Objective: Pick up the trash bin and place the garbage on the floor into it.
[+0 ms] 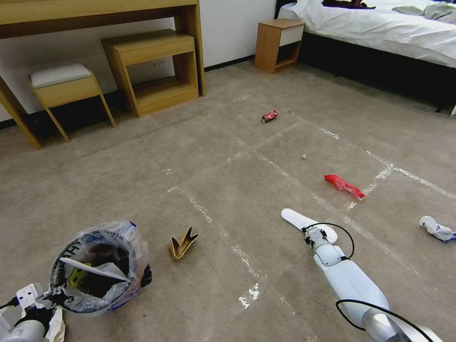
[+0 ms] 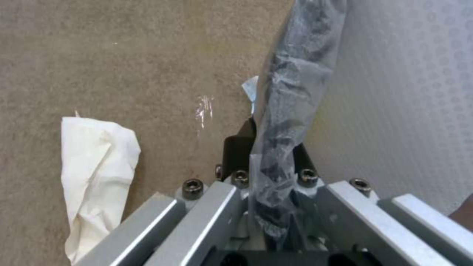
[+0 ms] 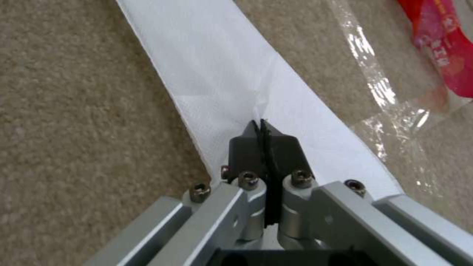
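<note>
I see the left gripper (image 2: 268, 162) clamped on the trash bin's (image 1: 95, 266) bagged rim; just beside the bin lies a torn carton (image 1: 183, 243); farther off, the right gripper (image 3: 266, 135) pinches a white slipper (image 1: 304, 222) on the floor (image 1: 213, 156).

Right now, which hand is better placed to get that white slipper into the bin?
The right hand: it is shut on the white slipper. The left hand is shut on the trash bin rim, holding it.
</note>
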Motion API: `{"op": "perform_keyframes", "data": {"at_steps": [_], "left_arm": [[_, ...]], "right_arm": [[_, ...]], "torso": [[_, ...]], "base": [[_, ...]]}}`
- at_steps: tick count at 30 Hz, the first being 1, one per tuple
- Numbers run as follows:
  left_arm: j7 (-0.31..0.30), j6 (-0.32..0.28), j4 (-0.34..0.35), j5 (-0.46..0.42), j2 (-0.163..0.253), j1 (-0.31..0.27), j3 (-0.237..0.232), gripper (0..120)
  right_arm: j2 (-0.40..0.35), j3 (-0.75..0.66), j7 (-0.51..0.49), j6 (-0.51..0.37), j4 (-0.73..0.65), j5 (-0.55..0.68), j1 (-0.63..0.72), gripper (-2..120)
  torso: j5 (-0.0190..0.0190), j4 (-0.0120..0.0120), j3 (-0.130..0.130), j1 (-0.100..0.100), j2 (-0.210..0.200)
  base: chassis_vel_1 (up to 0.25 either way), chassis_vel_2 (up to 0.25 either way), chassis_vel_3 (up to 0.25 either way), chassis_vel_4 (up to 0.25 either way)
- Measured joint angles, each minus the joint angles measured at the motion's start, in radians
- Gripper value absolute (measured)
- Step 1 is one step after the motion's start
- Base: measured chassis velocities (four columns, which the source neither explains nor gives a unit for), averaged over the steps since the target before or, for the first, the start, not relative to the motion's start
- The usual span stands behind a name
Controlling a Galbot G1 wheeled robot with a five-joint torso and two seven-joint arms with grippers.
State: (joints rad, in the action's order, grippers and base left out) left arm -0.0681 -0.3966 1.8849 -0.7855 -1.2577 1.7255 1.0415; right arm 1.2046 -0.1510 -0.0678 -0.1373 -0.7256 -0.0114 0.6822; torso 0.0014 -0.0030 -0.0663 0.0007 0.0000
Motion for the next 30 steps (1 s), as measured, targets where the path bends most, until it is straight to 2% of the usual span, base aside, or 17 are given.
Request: {"op": "perform_keyframes", "data": {"at_steps": [11, 14, 19, 22, 30], "left_arm": [[-0.008, -0.011, -0.001, 0.0, 0.006, -0.015, -0.003, 1], [-0.014, -0.015, 0.003, -0.002, 0.01, -0.022, -0.007, 1], [-0.016, -0.021, 0.009, -0.003, 0.012, -0.024, -0.008, 1], [-0.019, -0.028, 0.02, -0.004, 0.011, -0.024, -0.01, 1], [-0.03, -0.043, 0.052, -0.012, 0.011, -0.021, -0.012, 1]], "right_arm": [[-0.082, -0.026, -0.004, -0.024, -0.185, 0.107, 0.084, 0], [-0.133, -0.046, -0.001, -0.027, -0.295, 0.182, 0.136, 0], [-0.166, -0.066, 0.008, -0.008, -0.379, 0.236, 0.183, 0], [-0.196, -0.084, 0.01, 0.001, -0.481, 0.27, 0.227, 0], [-0.242, -0.097, 0.01, 0.011, -0.651, 0.354, 0.273, 0]], "torso": [[-0.0002, -0.0001, 0.0, 0.0, 0.0], [-0.0004, -0.0003, 0.0, 0.0, 0.0], [-0.0004, -0.0002, 0.0, 0.0, 0.0], [-0.0006, -0.0003, 0.0, 0.0, 0.0], [-0.0006, -0.0001, 0.0, 0.0, 0.0]], "base": [[0.0, 0.0, 0.0, 0.0], [0.0, 0.0, 0.0, 0.0], [0.0, 0.0, 0.0, 0.0], [0.0, 0.0, 0.0, 0.0], [0.0, 0.0, 0.0, 0.0]]}}
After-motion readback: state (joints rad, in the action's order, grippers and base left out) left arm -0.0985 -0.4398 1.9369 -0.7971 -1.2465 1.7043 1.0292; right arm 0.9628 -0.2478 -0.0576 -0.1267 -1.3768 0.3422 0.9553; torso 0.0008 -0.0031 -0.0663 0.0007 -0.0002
